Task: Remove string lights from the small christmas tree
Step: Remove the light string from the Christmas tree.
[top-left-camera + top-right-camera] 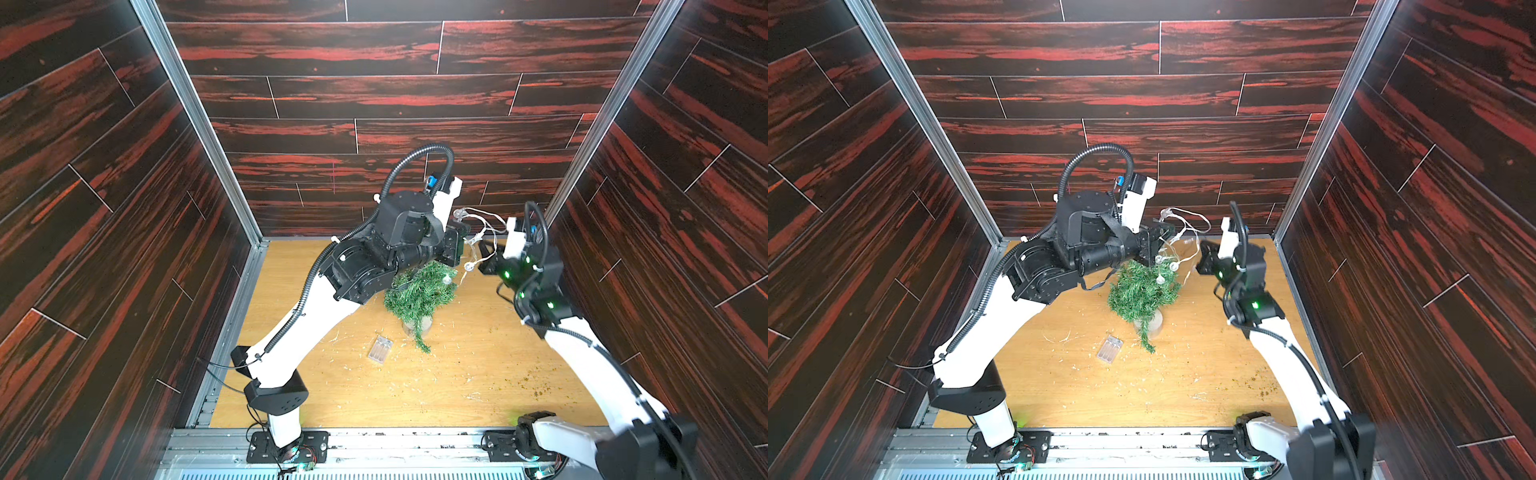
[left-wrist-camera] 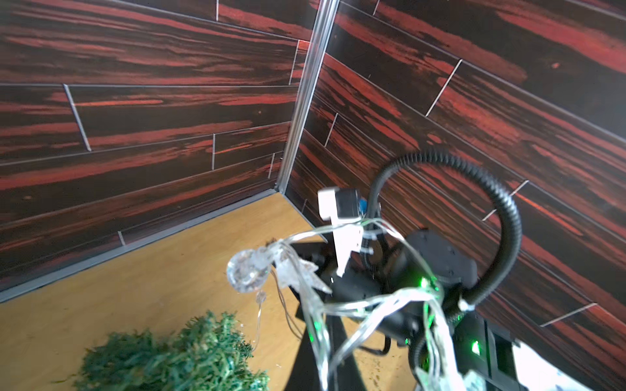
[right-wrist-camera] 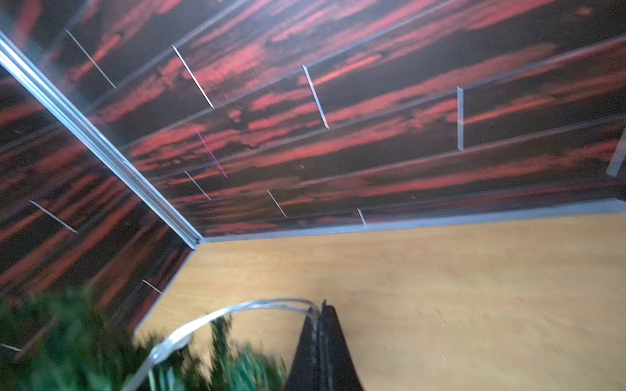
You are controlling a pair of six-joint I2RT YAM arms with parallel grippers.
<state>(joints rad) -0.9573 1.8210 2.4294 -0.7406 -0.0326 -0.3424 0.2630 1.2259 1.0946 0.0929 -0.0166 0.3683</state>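
Observation:
The small christmas tree (image 1: 419, 295) (image 1: 1142, 291) stands upright mid-table, one branch drooping over its pale base. The string lights (image 1: 484, 226) (image 1: 1183, 228) hang in loose loops above and right of its top, strung between both grippers. One bulb (image 1: 446, 279) still rests on the tree. My left gripper (image 1: 465, 239) (image 2: 313, 325) is shut on a bundle of the wire (image 2: 338, 306). Facing it, my right gripper (image 1: 485, 254) (image 3: 320, 313) is shut on a strand (image 3: 237, 311). The clear battery box (image 1: 380, 349) (image 1: 1110, 350) lies on the table, front left of the tree.
Pale shavings and green needle scraps (image 1: 536, 386) are scattered over the wooden table (image 1: 478, 374). Dark wood-patterned walls close in at the back and both sides. A metal rail (image 1: 395, 440) runs along the front edge.

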